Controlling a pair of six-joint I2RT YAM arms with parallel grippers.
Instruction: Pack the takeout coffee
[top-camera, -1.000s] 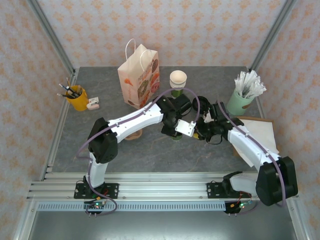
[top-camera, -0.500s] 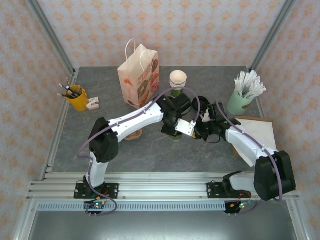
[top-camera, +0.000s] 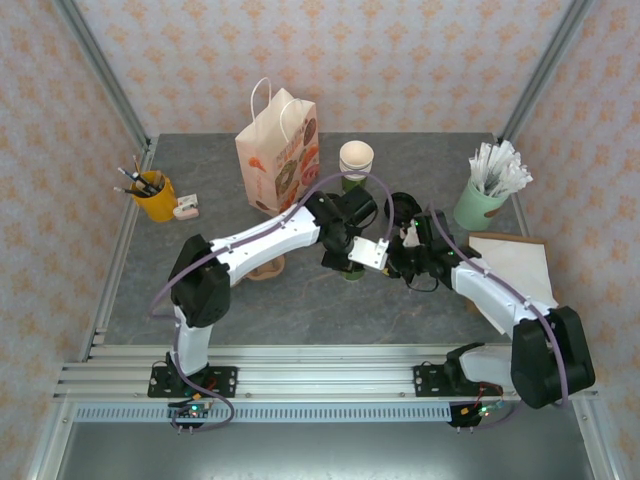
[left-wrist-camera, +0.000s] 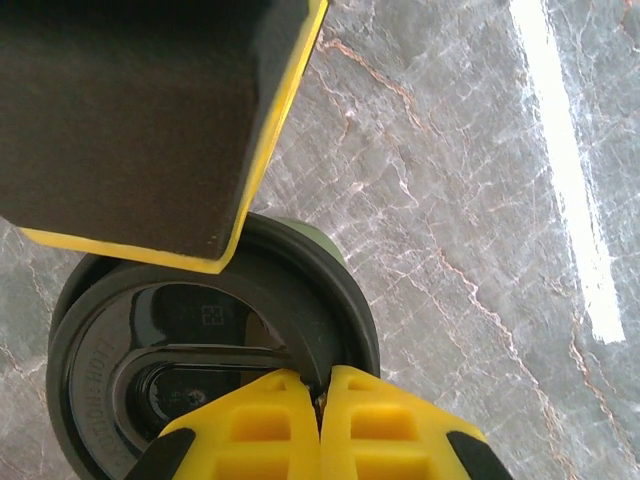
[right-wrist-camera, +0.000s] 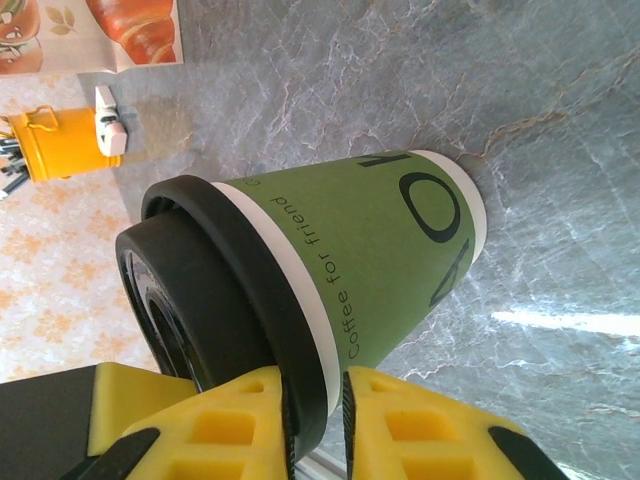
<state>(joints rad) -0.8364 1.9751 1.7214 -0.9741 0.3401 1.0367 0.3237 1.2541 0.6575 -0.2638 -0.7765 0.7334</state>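
1. Here, the left fingers (left-wrist-camera: 400, 430) were pressed together, pinching the thin edge of the black lid (left-wrist-camera: 200, 330) from above.
2. The right fingers (right-wrist-camera: 420, 430) stood narrow, one on either side of the lid's edge where it met the cup's white lip. As far as I could judge, they were closed on it.
3. The coffee cup (right-wrist-camera: 390, 240) stood upright on the grey worktop (right-wrist-camera: 400, 80) between the two wrists. Its green wall was bare below both grips.
4. Done, by the look of it: the lid sat on the cup and seemed pushed fully down.
5. Left to do: the cup was not yet in the paper bag (top-camera: 278, 155). The bag stood upright further back and to the left, apart from the cup. My guess was that lifting the cup over and lowering it inside made up the rest of the job.
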